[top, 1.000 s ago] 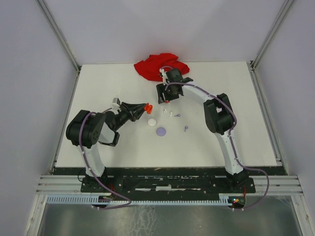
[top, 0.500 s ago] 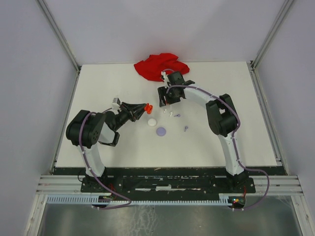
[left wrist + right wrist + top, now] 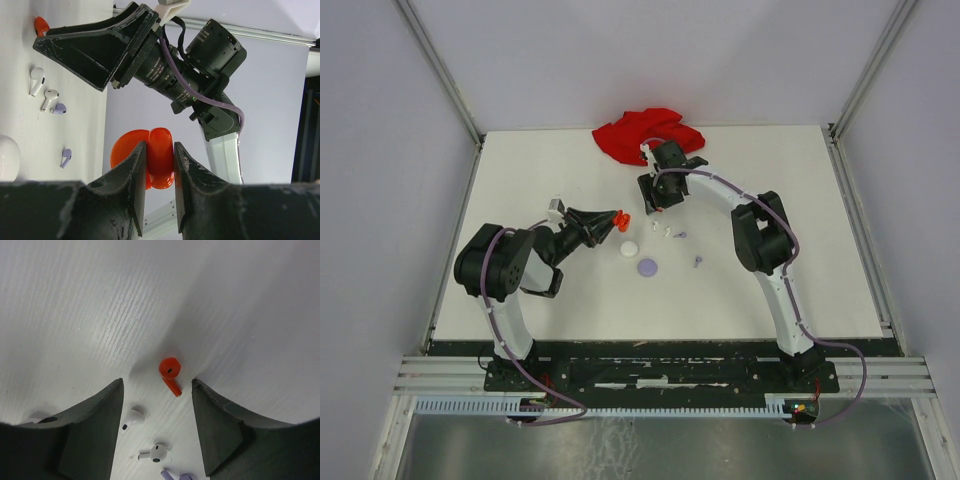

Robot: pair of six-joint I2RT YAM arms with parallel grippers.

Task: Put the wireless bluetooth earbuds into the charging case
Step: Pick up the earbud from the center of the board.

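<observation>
The left end effector point(image 3: 157, 152) is clenched on the glossy red plastic charging case point(image 3: 159, 159). The right end effector point(image 3: 156, 385) hangs released, jaws apart, over a small red stemmed earbud point(image 3: 170, 372) lying on the white surface point(image 3: 75, 300), with two white stemmed earbuds point(image 3: 131, 419) near it

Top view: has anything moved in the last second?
The right arm swayed slightly; its right gripper hovers open over the red earbud. Nothing grabbed or released. The left gripper stayed shut on the red charging case; the white and lavender earbuds stayed put.
</observation>
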